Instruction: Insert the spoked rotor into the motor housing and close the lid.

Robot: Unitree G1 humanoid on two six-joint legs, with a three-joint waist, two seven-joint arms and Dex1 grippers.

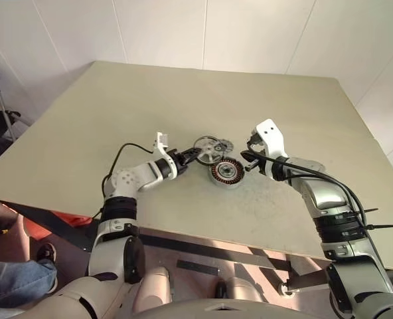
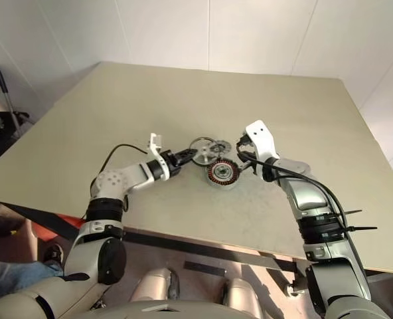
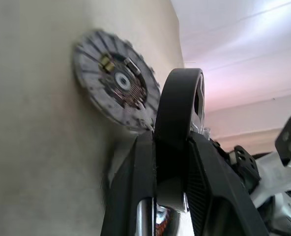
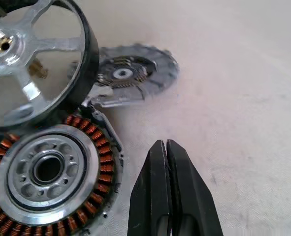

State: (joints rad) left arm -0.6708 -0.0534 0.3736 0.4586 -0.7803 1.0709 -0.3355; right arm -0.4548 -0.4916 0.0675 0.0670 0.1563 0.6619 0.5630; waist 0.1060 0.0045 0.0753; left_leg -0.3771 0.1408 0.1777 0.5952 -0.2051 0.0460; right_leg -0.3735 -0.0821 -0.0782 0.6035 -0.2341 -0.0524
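**Rotor held on edge above the housing, lid waiting behind**

A pale table (image 1: 117, 119) fills the head views, with two robot arms reaching toward its middle. Just left of center, the left gripper (image 1: 195, 155) is clamped on the rim of the rotor (image 1: 208, 149), a dark ring with silver spokes. The rotor is lifted off the table and tilted, its open face turned partly toward the camera. Gripping the rim rather than the hub probably keeps the center free, so the rotor can slide down over the core.

Directly below and slightly right of the rotor in the frame sits the housing (image 1: 227, 172), flat on the table, its copper windings ringing a silver center with a dark hole. In the right wrist view the rotor (image 4: 35, 59) overlaps the housing's (image 4: 49, 169) upper edge, so it looks close to placement but not yet level or centered.

The lid (image 1: 224, 145), a grey disc with cut-outs, lies flat on the table just behind the rotor, near enough to pick up once the rotor is in.

The right gripper (image 1: 250, 163) rests just right of the housing with its fingers (image 4: 158, 196) pressed together, holding nothing. It may be there to steady the housing against sliding.
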